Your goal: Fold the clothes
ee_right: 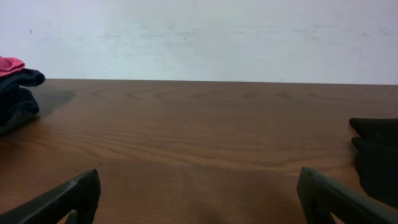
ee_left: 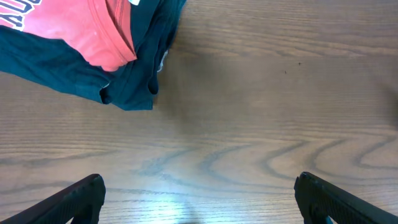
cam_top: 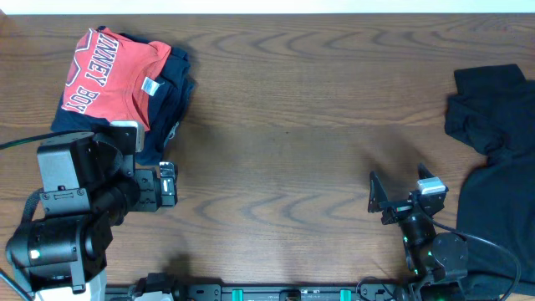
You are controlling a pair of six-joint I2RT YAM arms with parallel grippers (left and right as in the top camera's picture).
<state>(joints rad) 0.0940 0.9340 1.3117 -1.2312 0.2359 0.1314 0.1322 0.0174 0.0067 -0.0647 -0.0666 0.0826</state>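
- The left gripper point(ee_left: 198, 198) is wide open and holds nothing; only bare wood lies between its fingers
- The right gripper point(ee_right: 199, 194) is also wide open and empty, low over the table point(cam_top: 284, 125) and facing the far wall
- The red T-shirt point(cam_top: 113, 75) lies in a neat stack on a navy garment point(cam_top: 174, 96) at the far left corner, just beyond the left gripper
- The black clothes point(cam_top: 493, 159) lie crumpled at the right edge, close beside the right gripper, and they look not yet folded
- Risk, in my judgement: a pull on the black cloth toward the right may drag it over the edge, and a deep pinch may catch several layers together
- A careless swing of the left arm may push the stack apart
- The whole middle of the table is open wood, so there is good room to spread a garment there
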